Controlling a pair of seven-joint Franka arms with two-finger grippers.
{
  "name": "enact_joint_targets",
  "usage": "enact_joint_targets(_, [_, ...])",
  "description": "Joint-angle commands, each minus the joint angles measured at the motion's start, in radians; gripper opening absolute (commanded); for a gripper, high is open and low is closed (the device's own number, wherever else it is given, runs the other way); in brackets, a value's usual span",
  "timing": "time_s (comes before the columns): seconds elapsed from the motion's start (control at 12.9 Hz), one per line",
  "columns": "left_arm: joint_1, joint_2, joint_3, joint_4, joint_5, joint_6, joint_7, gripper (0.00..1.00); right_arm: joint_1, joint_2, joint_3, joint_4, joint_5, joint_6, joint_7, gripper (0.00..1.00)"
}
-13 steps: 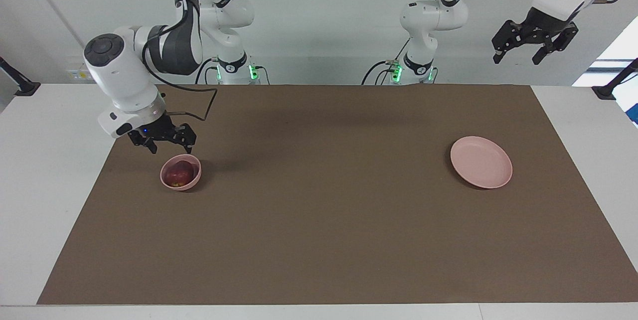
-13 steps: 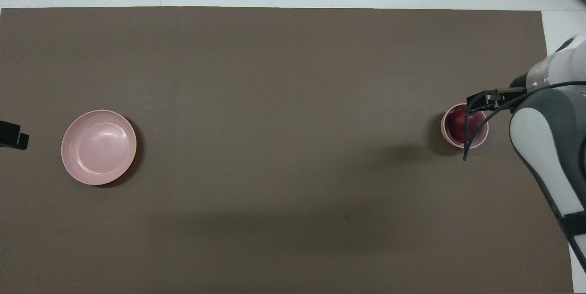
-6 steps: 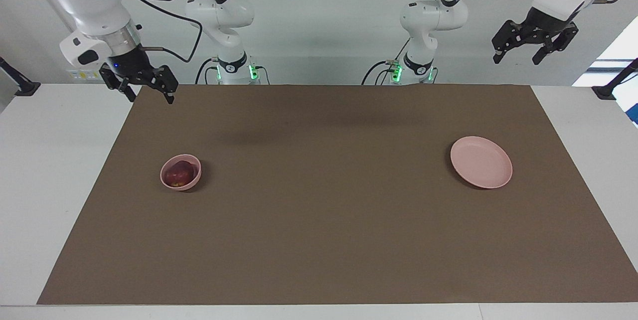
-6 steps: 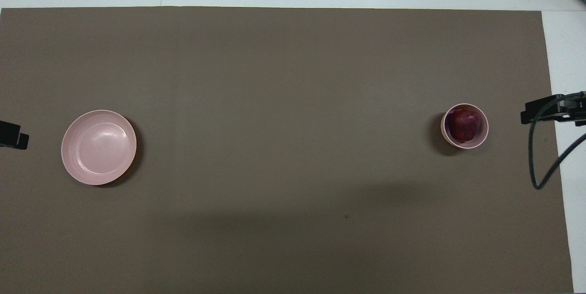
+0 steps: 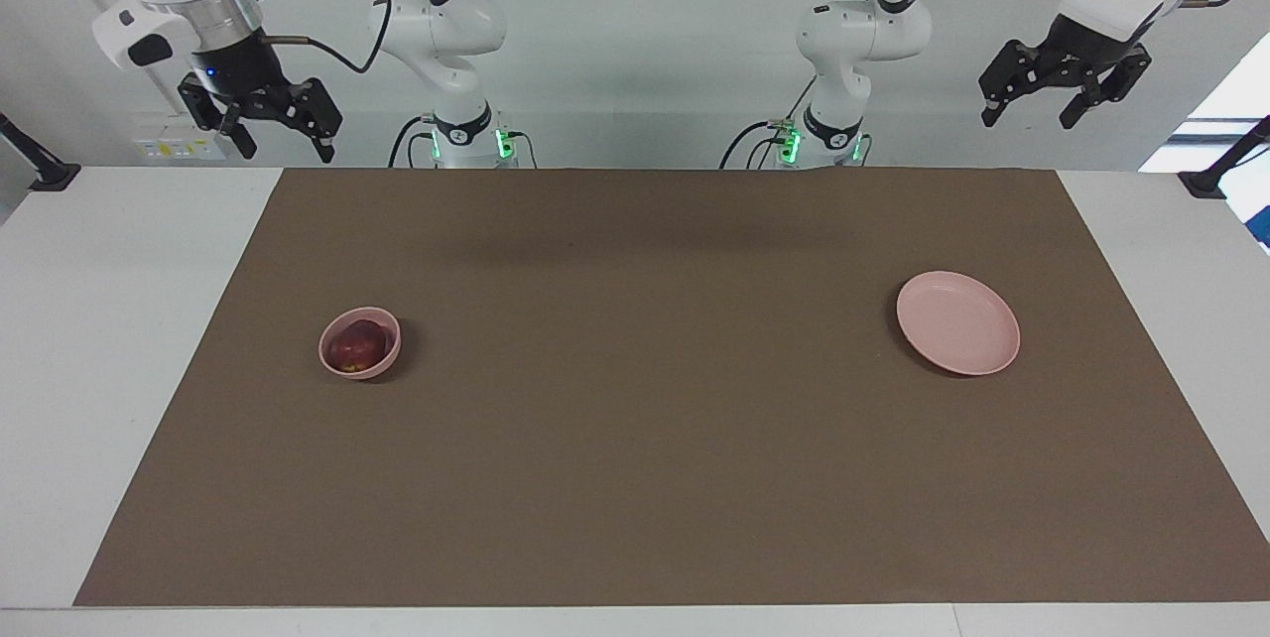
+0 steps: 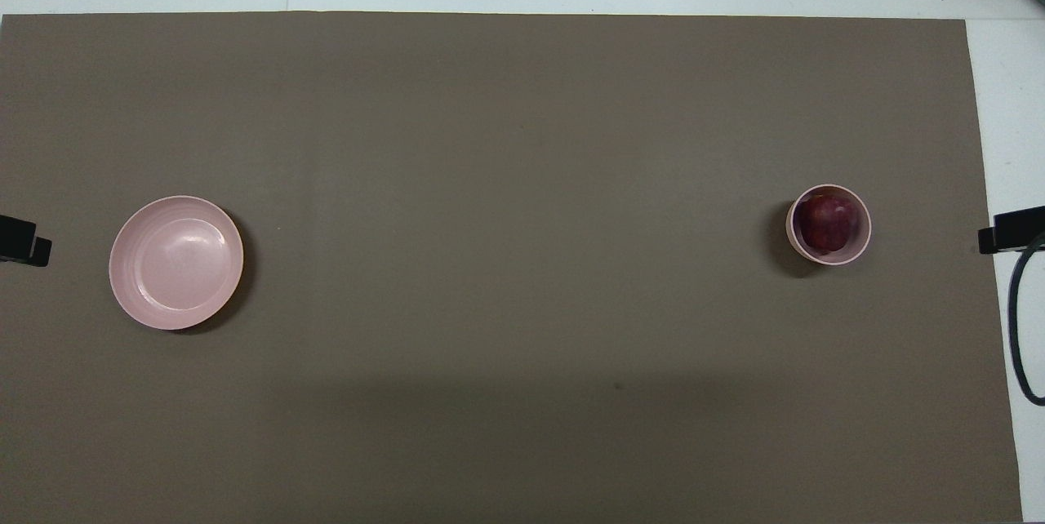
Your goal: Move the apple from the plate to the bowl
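Note:
The dark-red apple lies in the small deep pink bowl toward the right arm's end of the table. The flat pink plate lies bare toward the left arm's end. My right gripper hangs open and empty, high in the air over the table's side edge beyond the bowl. My left gripper hangs open and empty, high in the air at its own end, where that arm waits.
A brown mat covers most of the white table. A black cable loops from the right arm at the edge of the overhead view.
My right gripper has risen from just over the bowl and drawn away toward the table's side edge, open. The apple stays in the bowl. The left arm has not moved.

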Motion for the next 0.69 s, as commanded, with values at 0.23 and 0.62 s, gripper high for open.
enact_joint_targets(0.23, [0.001, -0.022, 0.0, -0.024, 0.014, -0.004, 0.013, 1.0, -0.003, -0.02, 0.008, -0.036, -0.018, 0.001, 0.001, 1.0])
enact_joint_targets(0.62, [0.001, -0.01, 0.003, -0.011, -0.014, -0.019, 0.016, 1.0, 0.006, -0.035, 0.01, -0.058, -0.02, 0.007, -0.025, 1.0])
